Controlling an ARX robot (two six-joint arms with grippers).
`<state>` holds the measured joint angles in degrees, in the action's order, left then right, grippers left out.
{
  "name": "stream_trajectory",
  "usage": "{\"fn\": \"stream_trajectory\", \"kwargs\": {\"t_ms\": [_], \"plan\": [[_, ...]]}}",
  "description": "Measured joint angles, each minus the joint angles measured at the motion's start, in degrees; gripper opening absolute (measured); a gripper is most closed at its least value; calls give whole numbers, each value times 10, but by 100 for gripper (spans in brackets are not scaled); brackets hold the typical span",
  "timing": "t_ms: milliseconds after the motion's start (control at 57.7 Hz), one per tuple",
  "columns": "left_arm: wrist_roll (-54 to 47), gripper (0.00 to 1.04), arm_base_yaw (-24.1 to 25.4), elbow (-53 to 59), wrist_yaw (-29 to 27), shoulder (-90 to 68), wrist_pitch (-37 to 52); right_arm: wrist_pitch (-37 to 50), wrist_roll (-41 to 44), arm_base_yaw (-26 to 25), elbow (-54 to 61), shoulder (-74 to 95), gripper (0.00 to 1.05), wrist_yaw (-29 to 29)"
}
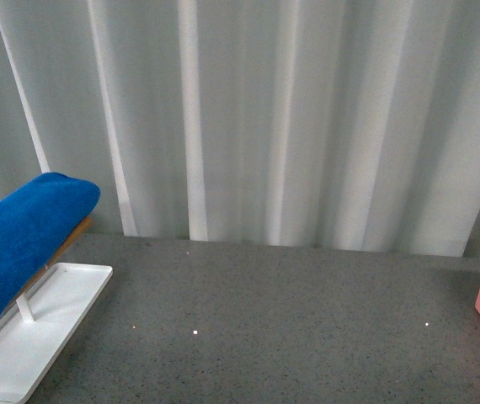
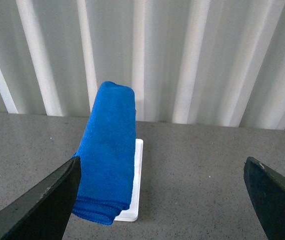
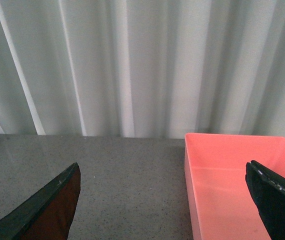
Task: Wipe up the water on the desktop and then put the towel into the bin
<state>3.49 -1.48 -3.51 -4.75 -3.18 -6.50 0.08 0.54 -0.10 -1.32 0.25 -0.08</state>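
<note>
Speckled grey desktop [image 1: 290,328] runs back to a pale pleated backdrop [image 1: 307,118].

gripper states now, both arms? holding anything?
Left gripper: open, holding nothing; the towel is not gripped.
Right gripper: open, holding nothing.

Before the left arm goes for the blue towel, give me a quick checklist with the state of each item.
1. Left gripper open and empty: ok, jaws wide apart.
2. Towel free to take: ok, draped over a rail above the white tray, nothing gripping it.
3. Towel centred between the jaws: not ok, it sits by one finger.
4. Water located on the desktop: cannot tell, no puddle shows.
5. Bin open: ok, visible part holds nothing.
6. Right gripper empty: ok, open.
</note>
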Motion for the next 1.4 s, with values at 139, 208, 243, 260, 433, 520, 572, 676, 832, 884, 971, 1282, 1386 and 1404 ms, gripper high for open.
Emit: {"fn": "stream_trajectory", "kwargs": {"t_ms": [139,208,243,260,433,520,572,676,832,884,971,1282,1386,1404], "plan": [[90,98,16,-54,4,-169,-95,0,0,0,0,0,98,0],[94,98,37,-71,44,-242,-52,0,0,0,0,0,98,0],[90,98,47,-90,66,-296,-13,0,0,0,0,0,98,0],[88,98,49,-96,69,-309,-3,0,0,0,0,0,98,0],[21,98,70,-228,104,-571,137,0,0,0,0,0,98,0],[-7,98,74,-298,104,-674,141,0,0,0,0,0,98,0],[-21,98,75,-343,104,-731,134,0,0,0,0,0,98,0],[-54,98,75,-431,106,-823,118,0,0,0,0,0,98,0],[-81,98,75,-558,104,-923,70,0,0,0,0,0,98,0],[-86,98,76,-592,99,-950,65,0,0,0,0,0,98,0],[-91,98,79,-643,97,-993,52,0,0,0,0,0,98,0],[-135,98,87,-720,72,-1101,71,0,0,0,0,0,98,0],[-153,98,87,-727,62,-1120,81,0,0,0,0,0,98,0],[-155,98,87,-727,61,-1122,82,0,0,0,0,0,98,0]]}}
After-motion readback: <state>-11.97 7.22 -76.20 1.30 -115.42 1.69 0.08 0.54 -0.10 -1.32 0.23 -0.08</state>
